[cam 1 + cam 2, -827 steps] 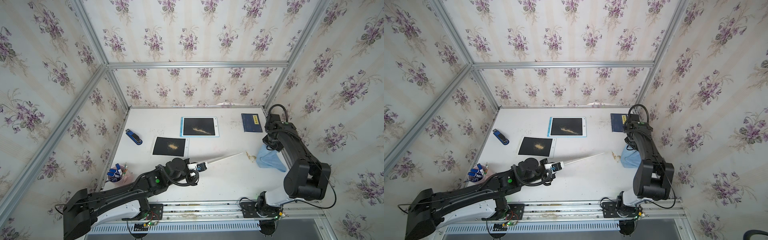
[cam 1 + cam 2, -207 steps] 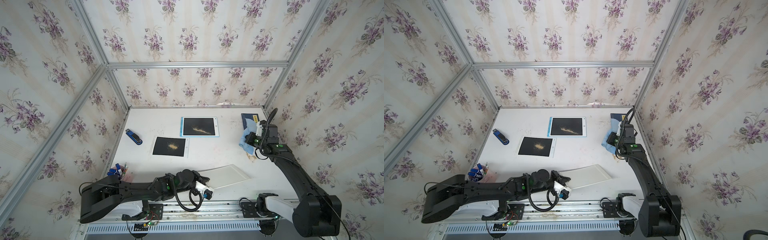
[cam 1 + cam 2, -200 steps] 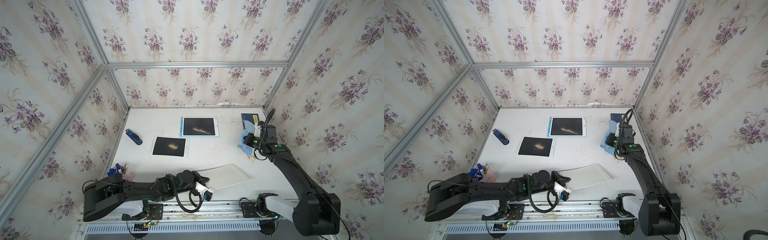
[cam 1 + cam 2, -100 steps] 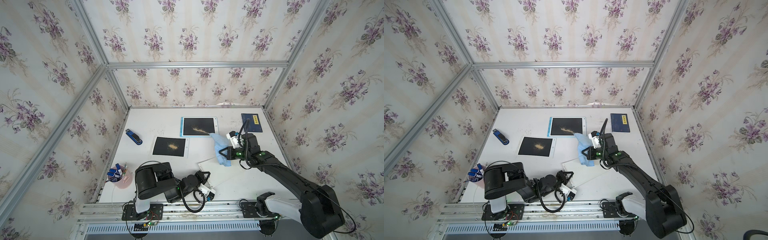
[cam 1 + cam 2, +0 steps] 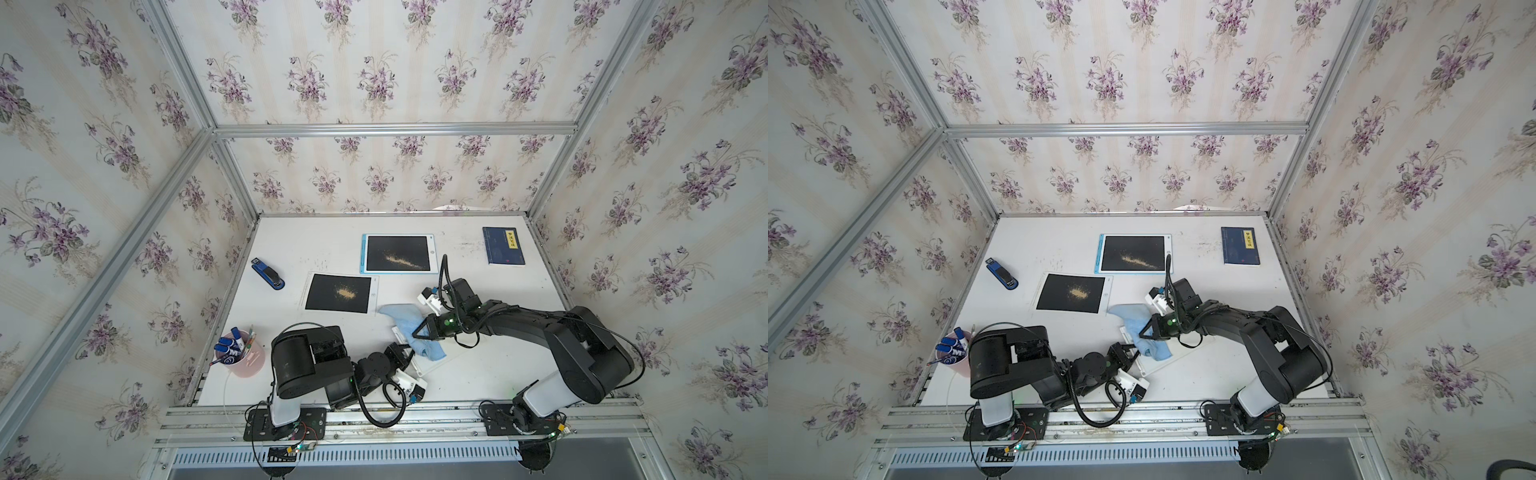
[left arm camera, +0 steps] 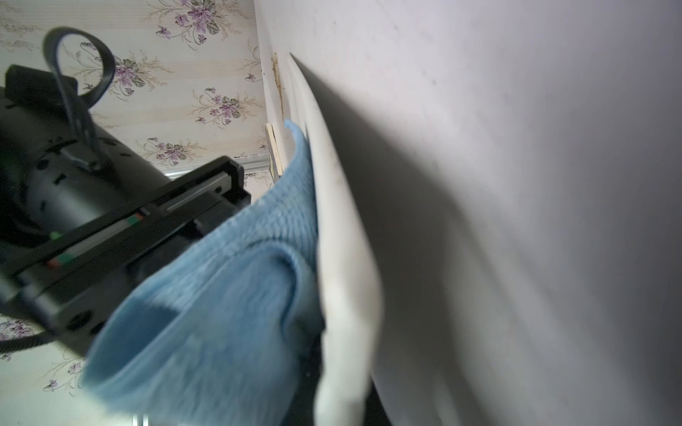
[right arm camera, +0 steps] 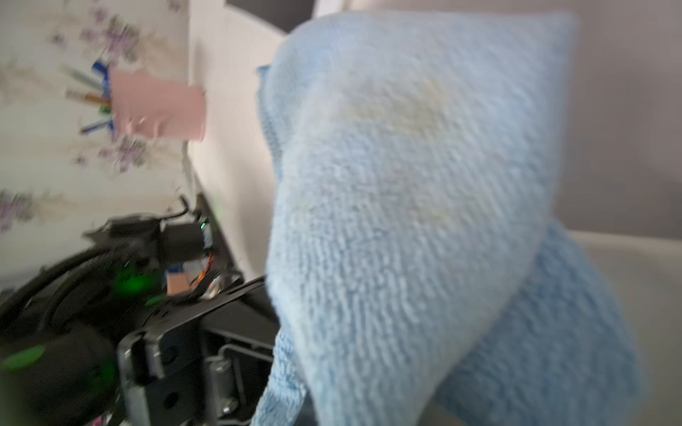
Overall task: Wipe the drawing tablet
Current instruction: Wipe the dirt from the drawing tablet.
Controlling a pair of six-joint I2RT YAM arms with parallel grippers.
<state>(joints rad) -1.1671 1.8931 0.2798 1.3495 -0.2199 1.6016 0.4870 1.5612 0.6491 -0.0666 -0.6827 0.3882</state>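
Note:
A white drawing tablet [image 5: 430,365] [image 5: 1158,363] lies slightly raised near the table's front middle. My left gripper [image 5: 406,356] [image 5: 1128,351] is shut on its near-left edge. In the left wrist view the tablet's white edge [image 6: 332,228] runs away from the jaws. A blue cloth [image 5: 415,332] [image 5: 1144,332] [image 6: 221,313] is draped over the tablet's left part, one end trailing onto the table. My right gripper [image 5: 417,333] [image 5: 1142,332] is shut on the cloth and presses it on the tablet. The cloth [image 7: 406,221] fills the right wrist view and hides those jaws.
Two more tablets with sandy crumbs on black screens lie further back: a blue-framed one [image 5: 398,253] and a white-framed one [image 5: 338,293]. A blue stapler [image 5: 268,274] sits at the left, a pink pen cup [image 5: 243,357] at the front left, a dark blue book [image 5: 503,245] at the back right.
My right gripper has carried the cloth from the back right, near the book, forward and left onto the white tablet. My left arm has lowered the tablet toward the table.

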